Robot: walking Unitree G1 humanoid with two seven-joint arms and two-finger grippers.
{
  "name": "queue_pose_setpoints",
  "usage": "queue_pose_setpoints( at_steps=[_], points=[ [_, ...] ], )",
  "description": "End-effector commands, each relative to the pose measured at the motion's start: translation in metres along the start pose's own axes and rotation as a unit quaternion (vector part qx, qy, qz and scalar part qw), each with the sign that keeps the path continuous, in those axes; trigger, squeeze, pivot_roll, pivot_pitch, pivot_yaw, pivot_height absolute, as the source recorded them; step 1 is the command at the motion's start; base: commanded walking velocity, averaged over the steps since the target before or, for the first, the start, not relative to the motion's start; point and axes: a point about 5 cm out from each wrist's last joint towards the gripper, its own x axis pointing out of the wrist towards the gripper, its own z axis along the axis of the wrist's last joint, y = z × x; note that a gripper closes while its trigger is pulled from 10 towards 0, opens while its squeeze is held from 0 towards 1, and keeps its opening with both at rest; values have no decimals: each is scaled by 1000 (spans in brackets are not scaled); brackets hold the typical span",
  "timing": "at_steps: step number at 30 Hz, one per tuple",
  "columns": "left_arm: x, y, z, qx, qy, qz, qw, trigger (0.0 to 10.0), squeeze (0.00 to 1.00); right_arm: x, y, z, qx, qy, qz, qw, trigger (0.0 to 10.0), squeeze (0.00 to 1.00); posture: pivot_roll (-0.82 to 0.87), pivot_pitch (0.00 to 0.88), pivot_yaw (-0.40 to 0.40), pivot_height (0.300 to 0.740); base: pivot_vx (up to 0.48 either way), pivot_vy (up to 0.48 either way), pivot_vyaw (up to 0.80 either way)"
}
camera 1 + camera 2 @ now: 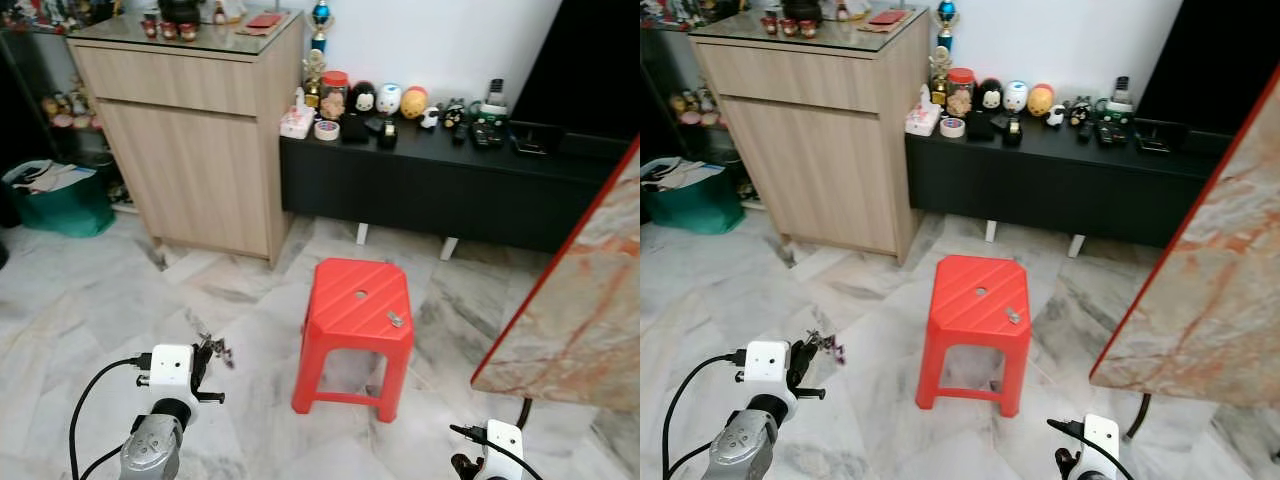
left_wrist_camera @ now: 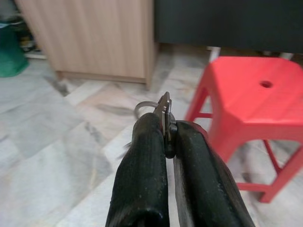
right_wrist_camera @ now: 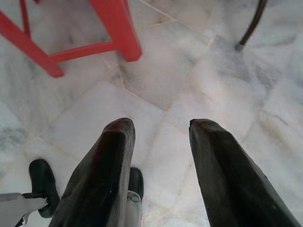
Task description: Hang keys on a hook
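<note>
Small bunch of metal keys on a thin wire ring (image 2: 163, 111): pinched between the two black fingers of the left hand (image 2: 168, 130), fingers closed tight on a flat metal piece with the ring standing out past the tips. In the left eye view the bunch (image 1: 213, 349) dangled just ahead of that hand, above the pale marble-pattern floor (image 1: 90, 300), to the left of the red plastic stool (image 1: 357, 300).

Handling, as judged: light, hard, rigid pieces, loosely linked, so the hanging parts would swing and rattle with any arm motion. Smooth metal, likely slippery against rubber pads; a flat blade could twist or slide out if bumped. Not fragile. Best hold looked to be flat across a key or tab, as it was, leaving the ring free and open for a hook to pass through. A grip on the ring itself would block the opening.

A small metal object (image 1: 395, 319) lay on the stool seat near its right edge; too small to identify.

Right hand (image 3: 161, 137): fingers spread apart, nothing between them, pointing down at the floor near the stool's legs, idle.

Beyond: light wooden cabinet (image 1: 190, 150), low black TV console (image 1: 430, 185) with trinkets. No hook could be made out.
</note>
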Motion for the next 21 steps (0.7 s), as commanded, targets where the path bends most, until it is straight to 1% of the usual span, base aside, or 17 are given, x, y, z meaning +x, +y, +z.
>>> queue_pose_setpoints(
  at_steps=[1,2,7,11,14,18,21],
  points=[
    [2,-4,3,8,-9,-7,1000,10000,0,0,-3,0,8,4,-6,1000,10000,0,108,0,-79,740,0,-326,0],
    [2,-4,3,8,-9,-7,1000,10000,0,0,-3,0,8,4,-6,1000,10000,0,108,0,-79,740,0,-326,0],
    [4,-3,5,11,-12,-11,1000,10000,0,0,-3,-2,4,8,-2,1000,10000,0,98,0,-70,740,0,-64,-757],
    [4,-2,6,14,-15,-10,1000,10000,0,0,-3,-2,2,7,-4,1000,10000,0,99,0,-69,740,0,0,0],
    [4,-2,5,15,-15,-10,1000,10000,0,0,-3,-2,2,6,-5,1000,10000,0,101,0,-67,740,0,-322,0],
    [3,-2,5,16,-15,-12,1000,10000,0,-1,-3,-3,3,6,-4,1000,10000,0,100,0,-65,740,0,0,0],
    [4,-3,6,17,-17,-14,1000,10000,0,-1,-2,-3,7,6,-4,1000,10000,0,100,0,-63,740,0,-275,0]
  ],
)
